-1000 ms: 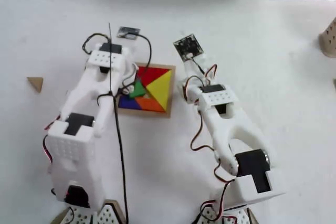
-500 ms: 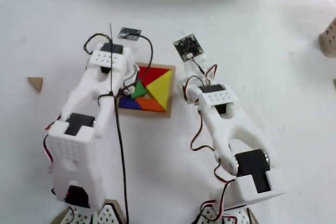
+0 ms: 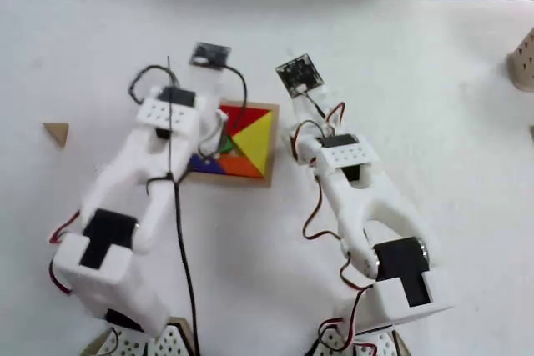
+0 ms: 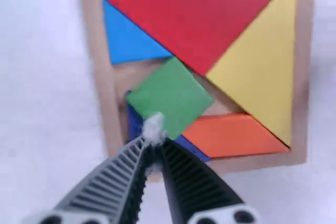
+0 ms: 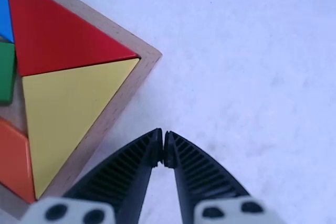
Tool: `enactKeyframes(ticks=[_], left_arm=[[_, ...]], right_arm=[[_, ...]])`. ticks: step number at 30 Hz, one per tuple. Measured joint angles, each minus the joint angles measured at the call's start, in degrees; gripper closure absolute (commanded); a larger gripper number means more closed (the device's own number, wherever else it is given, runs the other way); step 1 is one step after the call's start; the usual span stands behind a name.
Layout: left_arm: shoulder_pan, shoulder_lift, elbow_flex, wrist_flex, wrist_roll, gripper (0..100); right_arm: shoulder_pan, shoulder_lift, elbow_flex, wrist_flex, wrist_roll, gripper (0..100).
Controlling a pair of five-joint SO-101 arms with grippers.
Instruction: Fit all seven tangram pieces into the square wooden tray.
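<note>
Left wrist view: the square tray [image 4: 93, 51] holds a red triangle [image 4: 210, 19], a yellow triangle [image 4: 262, 72], a blue triangle [image 4: 126, 40] and an orange piece [image 4: 231, 135], with a green square [image 4: 169, 97] lying askew across the middle. The left gripper [image 4: 153, 140], jaws pressed together, has its tips at one corner of the square. The tray sits on the white table [image 3: 400, 64] between the arms. The right gripper [image 5: 164, 142], jaws also together, hangs over the table beside a tray corner. A tan triangle [image 3: 57, 132] lies well apart.

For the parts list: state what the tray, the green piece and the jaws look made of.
Tray: bare light wood, matte, tan rim unpainted. Green piece: probably painted wood, flat even colour. Jaws: likely black plastic, moulded ribs.
</note>
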Motion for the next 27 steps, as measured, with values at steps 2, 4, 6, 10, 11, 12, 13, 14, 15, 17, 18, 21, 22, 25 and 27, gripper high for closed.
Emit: enactKeyframes(ticks=[2,4,6,10,11,12,13,14,15,17,18,21,22,25,27], left_arm=[[2.73,-1.49,3.52,-2.20,0.00,98],[5.19,-1.58,4.40,-3.78,0.00,98],[6.15,-1.41,4.48,-4.84,0.00,98],[5.89,2.37,2.46,-5.45,0.00,98],[5.54,3.52,1.49,-5.45,0.00,98],[5.19,4.66,0.26,-5.45,0.00,98],[4.66,5.80,-0.88,-5.45,0.00,98],[4.22,7.03,-2.11,-5.45,0.09,98],[3.96,8.09,-3.25,-5.45,0.09,98],[3.87,10.11,-5.01,-5.45,0.00,98],[3.87,10.64,-5.63,-5.45,0.00,98],[3.69,10.99,-6.86,-5.45,0.00,98],[3.69,10.99,-7.30,-4.84,0.00,98],[3.43,10.64,-8.62,-1.67,0.00,98],[2.81,9.05,-8.70,0.44,0.00,98]], right_arm=[[0.00,0.00,0.00,0.00,0.00,98.1],[0.00,0.00,0.00,0.00,0.00,98.1],[0.00,0.00,0.00,0.00,0.00,98.1],[0.00,0.00,0.00,0.00,0.00,98.1],[0.00,0.00,0.00,0.00,0.00,98.1],[0.00,0.00,0.00,0.00,0.00,98.1],[0.00,0.00,0.00,0.00,0.00,98.1],[0.00,0.00,0.00,0.00,0.00,98.1],[0.00,0.00,0.00,0.00,0.00,98.1],[0.00,0.00,0.00,0.00,0.00,98.1],[0.00,0.00,0.00,0.00,0.00,98.1],[0.00,0.00,0.00,0.00,0.00,98.1],[0.00,0.00,0.00,0.00,0.00,98.1],[0.00,0.00,0.00,0.00,0.00,98.1],[0.00,0.00,0.00,0.00,0.00,98.1]])
